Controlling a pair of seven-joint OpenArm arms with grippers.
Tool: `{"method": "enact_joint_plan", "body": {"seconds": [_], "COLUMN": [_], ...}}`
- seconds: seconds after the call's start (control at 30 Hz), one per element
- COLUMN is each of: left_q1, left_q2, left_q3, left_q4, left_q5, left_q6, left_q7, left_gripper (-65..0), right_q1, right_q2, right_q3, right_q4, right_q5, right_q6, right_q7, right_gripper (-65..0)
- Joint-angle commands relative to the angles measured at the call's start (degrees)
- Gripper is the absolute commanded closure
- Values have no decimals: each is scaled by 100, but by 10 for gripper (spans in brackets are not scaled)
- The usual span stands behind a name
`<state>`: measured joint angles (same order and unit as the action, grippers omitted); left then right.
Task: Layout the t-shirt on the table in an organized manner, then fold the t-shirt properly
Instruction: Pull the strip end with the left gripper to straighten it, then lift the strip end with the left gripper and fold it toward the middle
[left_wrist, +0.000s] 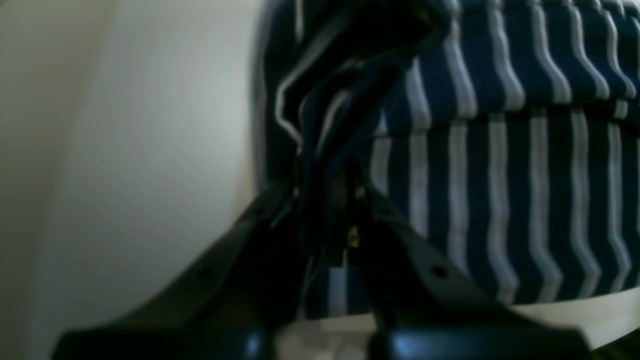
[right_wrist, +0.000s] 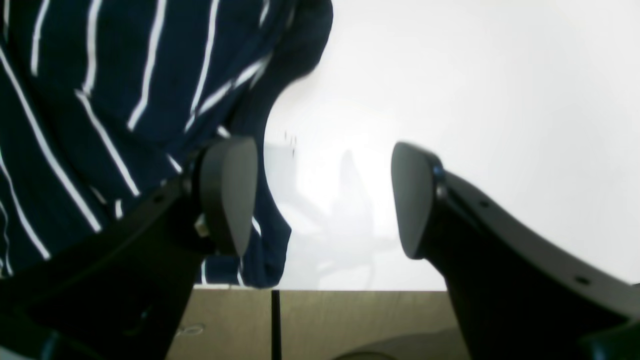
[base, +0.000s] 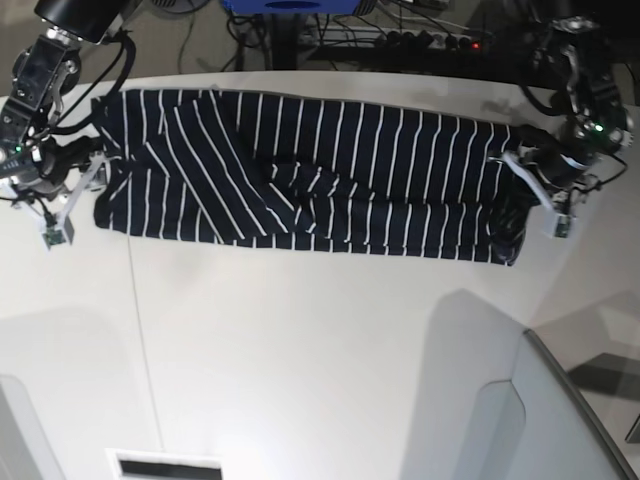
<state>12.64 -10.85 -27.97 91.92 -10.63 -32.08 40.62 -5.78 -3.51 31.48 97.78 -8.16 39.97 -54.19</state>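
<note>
Both arms reach down to opposite ends of the t-shirt (base: 300, 175), which lies spread in a long band across the far part of the table (base: 320, 350). The left gripper (left_wrist: 327, 200) is raised at one end of the t-shirt, its jaws pinched together on a bunched fold of the striped fabric. The right gripper (right_wrist: 322, 197) hovers at the other end with its jaws wide apart, one finger (right_wrist: 227, 192) over the t-shirt's edge, the other above bare table, holding nothing.
</note>
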Motion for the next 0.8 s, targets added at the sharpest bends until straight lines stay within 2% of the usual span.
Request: {"method": "enact_joint_plan", "body": {"seconds": [0.0,0.1,0.27,0.53,0.77], "left_q1": [-47,-82,-108,-275,-495], "left_q2": [131,703,1195,1556,1564], "left_q3": [-12,128,568,1280,1764], "left_q4": [237,448,421,245,-423], "left_q5": [109,619,786,795,734], "left_q6": [3,3,21,29,311], "left_q7": [-102,-102,-102,-110,-119], "left_gripper": [0,0,0,0,0], "right_q1": [55,55,55,64,64], "right_q2": [39,39,39,39,56], "right_q3": [-6,-6,-6,-6,-6], "right_q4": [90,90,90,90,90], "right_q5": [12,12,12,12,12], "right_q6": [3,3,3,3,3], "right_q7": [52,52,52,52,52], "right_gripper": [-390,-390,-390,-390,-390]}}
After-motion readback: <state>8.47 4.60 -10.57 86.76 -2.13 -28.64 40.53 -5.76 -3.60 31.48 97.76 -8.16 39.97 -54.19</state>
